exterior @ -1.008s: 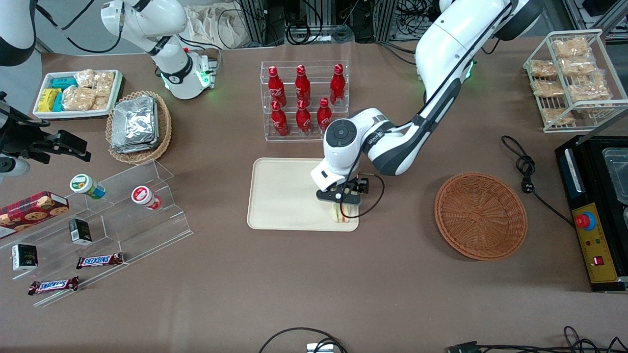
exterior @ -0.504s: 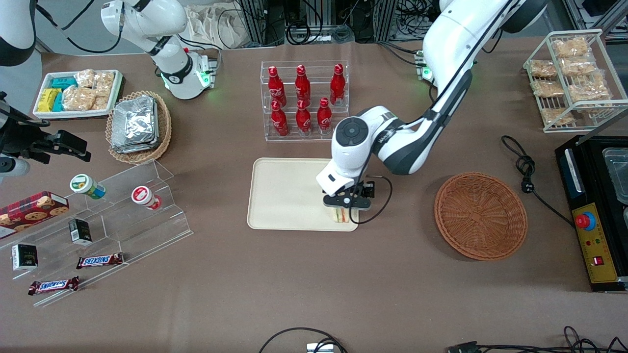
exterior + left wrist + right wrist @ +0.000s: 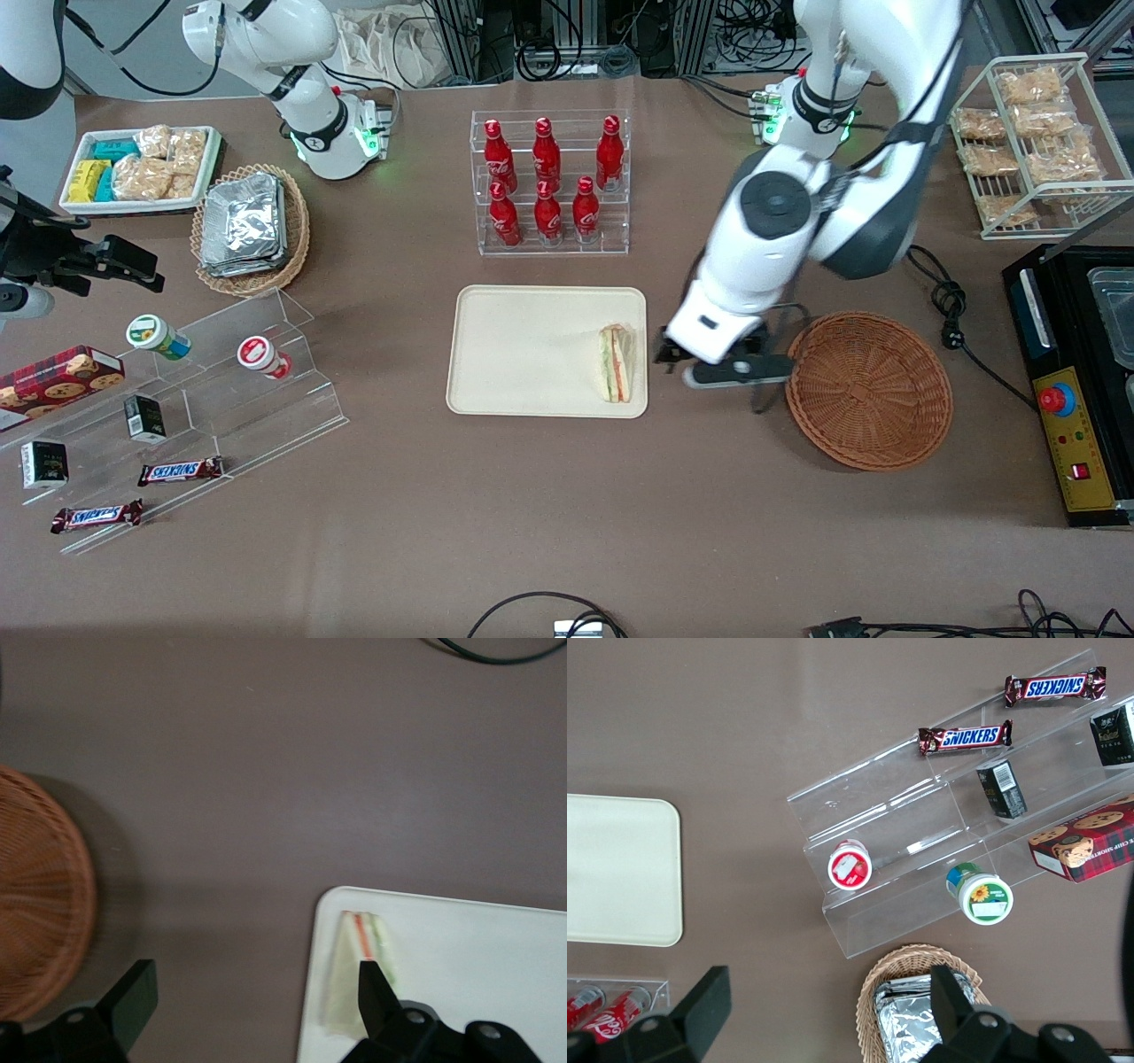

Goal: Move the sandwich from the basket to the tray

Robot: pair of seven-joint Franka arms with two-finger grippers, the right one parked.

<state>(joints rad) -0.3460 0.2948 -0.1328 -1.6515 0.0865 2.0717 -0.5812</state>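
1. The sandwich (image 3: 616, 363) is seen lying on the cream tray (image 3: 523, 350), at the tray's edge nearest the orange-brown wicker basket (image 3: 868, 390), right of centre in the front frame. In the left wrist view the sandwich (image 3: 359, 979) is likewise shown resting just inside the rounded corner of the tray (image 3: 478, 974).

2. The basket is shown holding nothing; its woven floor is bare in the front view, and only part of its rim (image 3: 44, 904) is caught by the wrist camera.

3. The left arm's gripper (image 3: 722, 363) is held above the bare table between tray and basket, apart from both. Its fingers (image 3: 133, 997) are spread wide, and nothing is gripped between them.

4. The transfer is judged to be done: the sandwich has been set down on the tray and let go, and it lies fully within the rim.

5. Nothing further is judged to be required for the task, beyond the arm being taken clear of the work area.
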